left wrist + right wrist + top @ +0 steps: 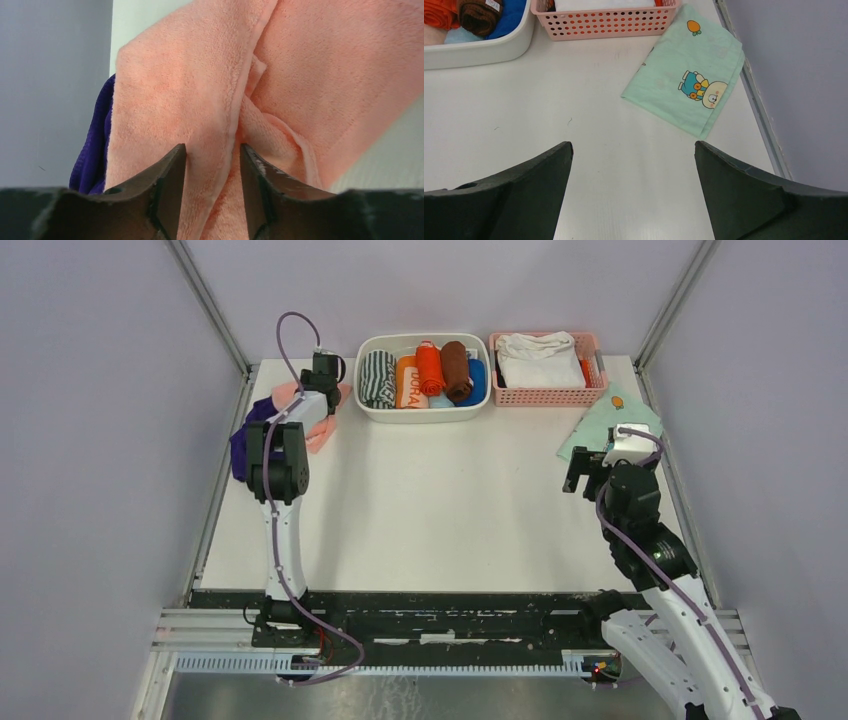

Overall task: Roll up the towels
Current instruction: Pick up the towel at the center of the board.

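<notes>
In the top view the salmon-pink towel (322, 435) lies crumpled at the table's far left, on top of the deep purple towel (238, 445). My left gripper (325, 368) is down on the pink one. The left wrist view shows pink towel (320, 75) filling the frame, with purple towel (92, 150) peeking out at the left. My left gripper (212, 146) has its jaws half narrowed astride a raised fold. The left finger (170, 170) touches the fold; a sliver of gap remains at the right. My right gripper (634, 145) hovers wide open and empty over bare table.
A white tub (420, 415) of rolled cloths and a pink basket (545, 395) with a white folded cloth stand at the back. A mint-green cartoon-print cloth (689, 75) lies flat just ahead of my right gripper, near the right wall (804, 75).
</notes>
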You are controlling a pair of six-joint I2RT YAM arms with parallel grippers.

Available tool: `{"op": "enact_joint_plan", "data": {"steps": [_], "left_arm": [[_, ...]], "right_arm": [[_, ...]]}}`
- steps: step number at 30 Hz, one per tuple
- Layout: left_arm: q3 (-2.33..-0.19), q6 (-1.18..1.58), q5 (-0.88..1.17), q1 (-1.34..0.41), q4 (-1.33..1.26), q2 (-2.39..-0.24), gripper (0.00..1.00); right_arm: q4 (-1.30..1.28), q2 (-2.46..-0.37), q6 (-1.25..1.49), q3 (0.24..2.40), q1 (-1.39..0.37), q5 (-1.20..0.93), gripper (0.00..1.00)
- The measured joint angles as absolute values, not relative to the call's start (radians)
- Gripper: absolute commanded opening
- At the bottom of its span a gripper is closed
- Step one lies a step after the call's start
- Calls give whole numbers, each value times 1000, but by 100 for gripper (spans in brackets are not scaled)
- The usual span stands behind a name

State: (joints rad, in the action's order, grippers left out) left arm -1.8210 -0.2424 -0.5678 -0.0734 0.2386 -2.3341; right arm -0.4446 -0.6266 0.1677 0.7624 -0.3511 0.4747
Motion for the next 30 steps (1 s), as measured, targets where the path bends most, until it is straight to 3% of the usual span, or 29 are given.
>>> {"op": "enact_joint_plan", "data": {"steps": [5,11,19,26,30], "left_arm": [[-1839,-263,-577,-62,252,-2370,4],[-1787,-261,-553,-60,264,-2301,3],[-1705,-170,-434,-76,390,-1919,3],[-1652,-55,-173,-180,488,-1490,3],[-1665,-10,-22,-274,501,-1413,3]], "right_arm": [[-451,-636,167,763,-351,474,100],[-461,-637,167,766,-351,460,100],[-465,-636,167,776,-351,394,100],[-464,-636,174,783,-351,312,100],[-461,-636,179,783,-351,272,100]]}}
